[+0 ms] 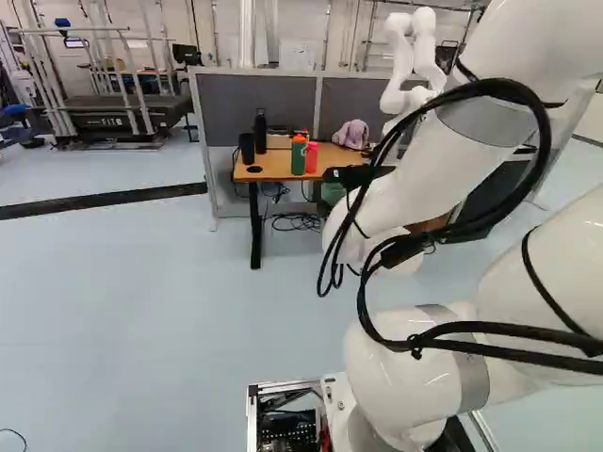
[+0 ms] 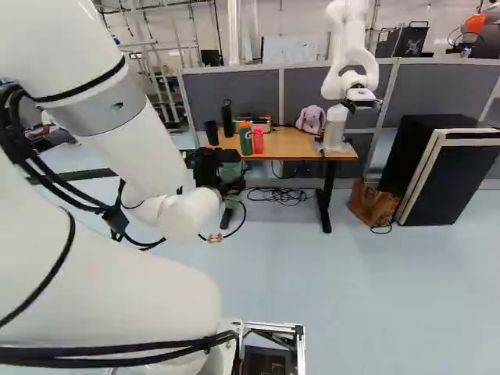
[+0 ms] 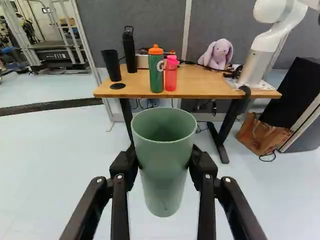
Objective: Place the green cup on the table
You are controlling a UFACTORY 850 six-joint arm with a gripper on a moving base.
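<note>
**Green cup [image 3: 165,170] held, short of table [image 3: 200,89]**

My pincer [image 2: 226,173] is part-open, clamped on both sides of it; mouth up, inner bottom unclear; black tumbler [image 3: 111,66], black bottle [image 3: 129,52], green bottle [image 3: 156,72], pink bottle [image 3: 171,75] on tabletop, contents unreadable.

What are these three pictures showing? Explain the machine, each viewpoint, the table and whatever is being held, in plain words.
The machine is a white robot arm on a moving base. Two pictures come from cameras on that base, behind the arm, one to its left and one to its right. The third comes from its wrist, looking along the black pincer, which holds a green cup between its two fingers, short of the wooden table.

On the table are a black tumbler, a tall black bottle, a green bottle, a pink bottle and a plush rabbit. Another robot stands at one end.
</note>
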